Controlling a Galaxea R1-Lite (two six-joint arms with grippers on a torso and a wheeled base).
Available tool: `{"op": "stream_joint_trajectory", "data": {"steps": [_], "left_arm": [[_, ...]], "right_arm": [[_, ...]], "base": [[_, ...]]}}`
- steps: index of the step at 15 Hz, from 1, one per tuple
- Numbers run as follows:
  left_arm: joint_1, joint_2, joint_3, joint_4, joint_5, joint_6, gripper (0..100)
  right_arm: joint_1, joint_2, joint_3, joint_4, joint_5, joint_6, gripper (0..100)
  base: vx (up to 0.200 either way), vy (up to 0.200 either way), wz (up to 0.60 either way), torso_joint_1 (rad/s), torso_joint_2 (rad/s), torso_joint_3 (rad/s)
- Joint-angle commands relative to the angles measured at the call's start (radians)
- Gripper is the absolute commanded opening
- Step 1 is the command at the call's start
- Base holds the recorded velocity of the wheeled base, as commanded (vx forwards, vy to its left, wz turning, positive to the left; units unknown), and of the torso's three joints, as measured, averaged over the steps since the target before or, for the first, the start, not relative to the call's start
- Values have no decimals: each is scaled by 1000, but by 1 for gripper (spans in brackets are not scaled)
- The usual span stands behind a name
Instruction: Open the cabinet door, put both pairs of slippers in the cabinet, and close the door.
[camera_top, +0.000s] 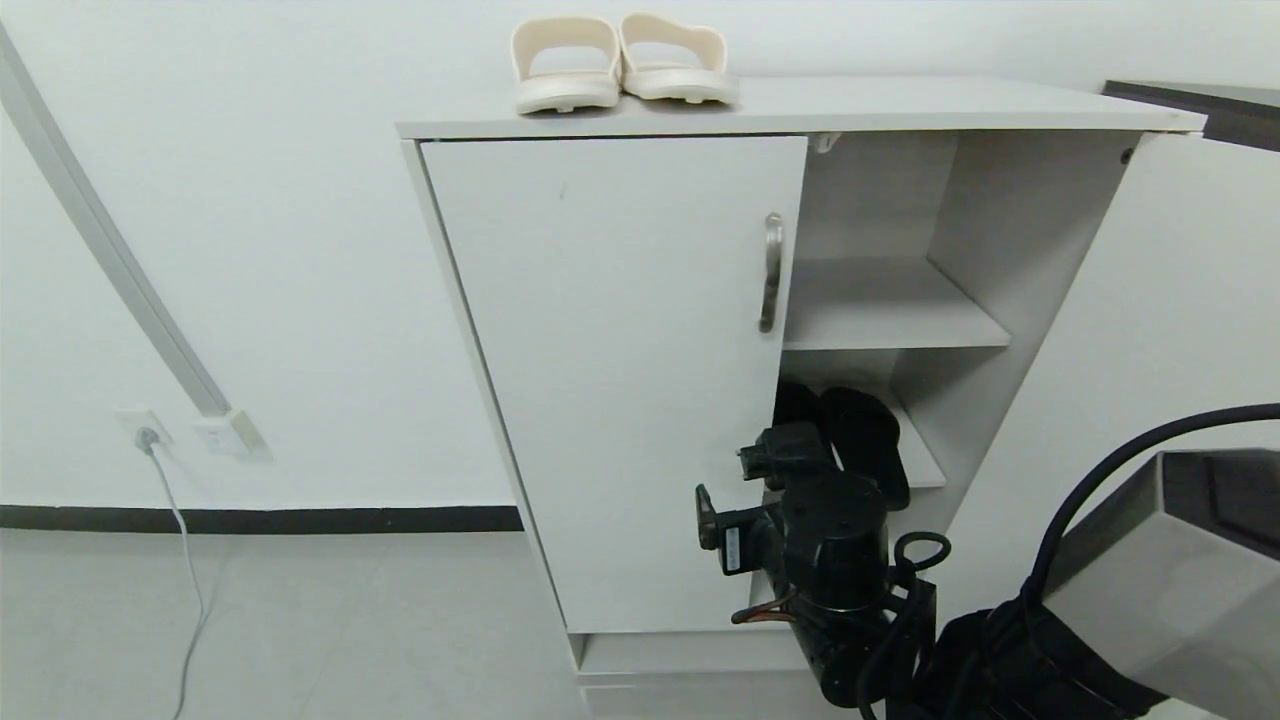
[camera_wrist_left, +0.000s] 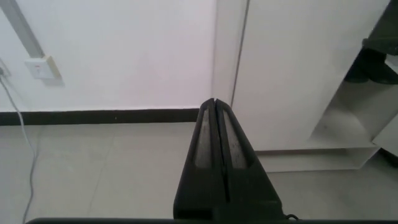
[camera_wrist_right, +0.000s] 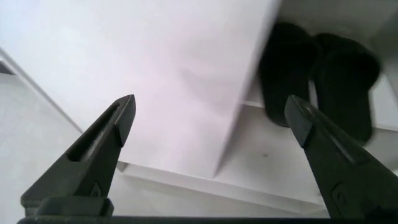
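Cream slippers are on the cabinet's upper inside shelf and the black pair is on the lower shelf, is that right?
Not quite. The cream slippers sit on top of the cabinet, not on its upper inside shelf, as the head view shows. The black slippers are on the lower shelf.

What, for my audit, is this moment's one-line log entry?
white cabinet's right door: open; black slide slippers: lower shelf; cream slide slippers: cabinet top; right gripper: open; left gripper: shut
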Motion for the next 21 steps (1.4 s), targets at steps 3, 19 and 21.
{"op": "stream_joint_trajectory", "data": {"steps": [3,19,21], "left_arm": [[0,1,0,-1,0,-1,0],[0,1,0,-1,5,-4,0],[0,1,0,-1,5,-4,0]], "right_arm": [[1,1,2,-1,1,0,100],[-4,3,43,-64,12,-33,100],[-4,3,41,-68,12,-33,100]], "base": [[0,200,0,2,1,1],[0,38,0,0,1,0],[0,0,0,0,0,0]]}}
